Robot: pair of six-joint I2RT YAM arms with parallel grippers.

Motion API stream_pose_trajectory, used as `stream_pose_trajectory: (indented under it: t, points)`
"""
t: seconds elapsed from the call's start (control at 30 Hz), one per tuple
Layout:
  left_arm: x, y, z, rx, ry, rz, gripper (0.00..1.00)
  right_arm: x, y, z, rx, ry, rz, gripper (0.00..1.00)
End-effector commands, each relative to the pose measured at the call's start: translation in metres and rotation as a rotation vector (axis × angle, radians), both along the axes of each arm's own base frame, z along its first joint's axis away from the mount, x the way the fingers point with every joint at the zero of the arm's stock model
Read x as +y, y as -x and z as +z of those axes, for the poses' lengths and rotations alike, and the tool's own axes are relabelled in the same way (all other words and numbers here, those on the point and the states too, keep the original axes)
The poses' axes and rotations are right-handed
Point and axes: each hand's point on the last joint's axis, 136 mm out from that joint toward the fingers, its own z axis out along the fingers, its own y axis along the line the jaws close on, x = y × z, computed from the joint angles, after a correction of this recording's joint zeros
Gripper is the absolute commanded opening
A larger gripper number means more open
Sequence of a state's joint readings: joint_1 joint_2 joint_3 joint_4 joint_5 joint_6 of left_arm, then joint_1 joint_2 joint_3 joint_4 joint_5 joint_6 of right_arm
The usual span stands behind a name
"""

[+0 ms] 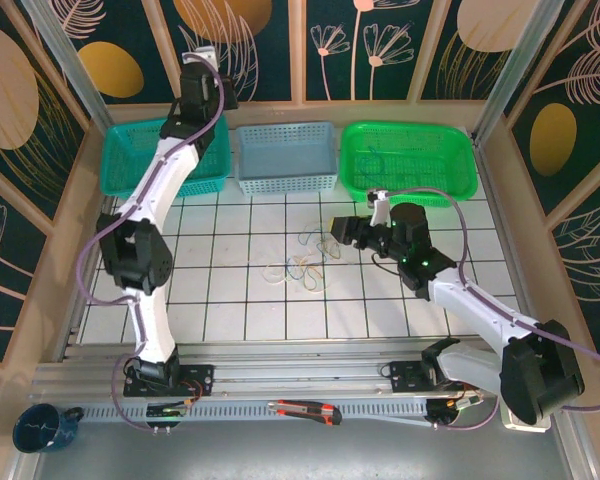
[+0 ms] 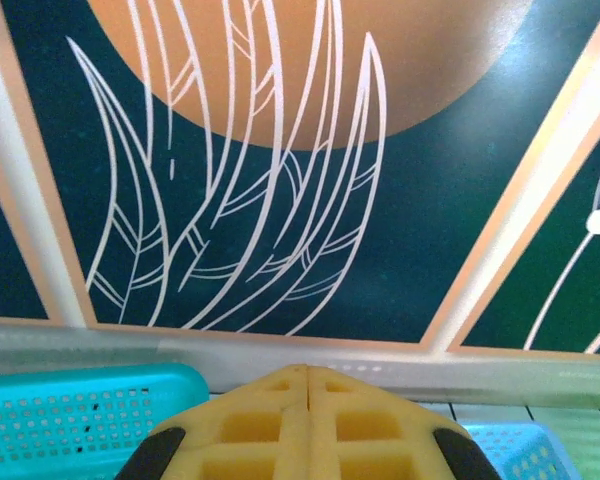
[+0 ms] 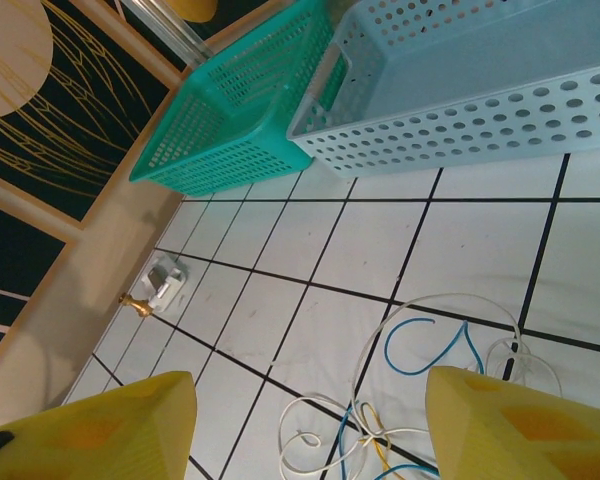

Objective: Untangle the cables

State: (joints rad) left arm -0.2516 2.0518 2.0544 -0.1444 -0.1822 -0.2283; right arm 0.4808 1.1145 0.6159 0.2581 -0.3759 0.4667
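where the two arms are bolted down at the near edge, a dark blue mug [image 1: 42, 428] is sitting off to the left. a red and black box cutter [image 1: 306, 411] is lying on the grey rail between the arm bases.

past them the white tiled table [image 1: 230, 310] is stretching away. the cables [image 1: 305, 262] are lying near the middle of it. they are making a small tangle of thin loops, white, yellowish and blue, all crossing over each other on the tiles.

the right gripper [image 1: 342, 232] is hanging low just beside the tangle, on its right side, and it is pointing at the loops. in the right wrist view its yellow fingers [image 3: 520, 430] are standing wide apart. nothing is sitting between them. the loops are lying on the tiles beyond the finger tips, and nothing is touching them.

behind the cables three baskets are standing in a row along the back of the table. the teal basket [image 1: 130, 150] is on the left, the light blue basket [image 1: 286, 157] is in the middle, and the green basket [image 1: 408, 160] is on the right.

farthest away, the left gripper [image 1: 202, 58] is reaching up high over the teal basket, close to the dark wall [image 2: 400, 230] with the painted leaves. in the left wrist view its yellow pads [image 2: 250, 430] are pressing flat together and are pinching nothing.
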Motion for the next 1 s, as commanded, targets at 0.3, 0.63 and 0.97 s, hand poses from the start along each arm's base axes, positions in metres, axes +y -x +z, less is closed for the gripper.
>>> stream_pose_trajectory:
  t: [0.3,0.63,0.97]
  points:
    - [0.097,-0.033,0.004,0.059,-0.039,0.289,0.00,-0.002,0.002,-0.013,0.042,-0.008,0.032,0.62]
    - [0.170,-0.029,-0.030,0.153,-0.064,0.489,0.00,-0.002,0.001,-0.015,0.044,-0.006,0.040,0.62]
    - [0.190,-0.022,-0.083,0.254,-0.093,0.542,0.43,-0.005,0.002,-0.016,0.049,-0.002,0.037,0.62]
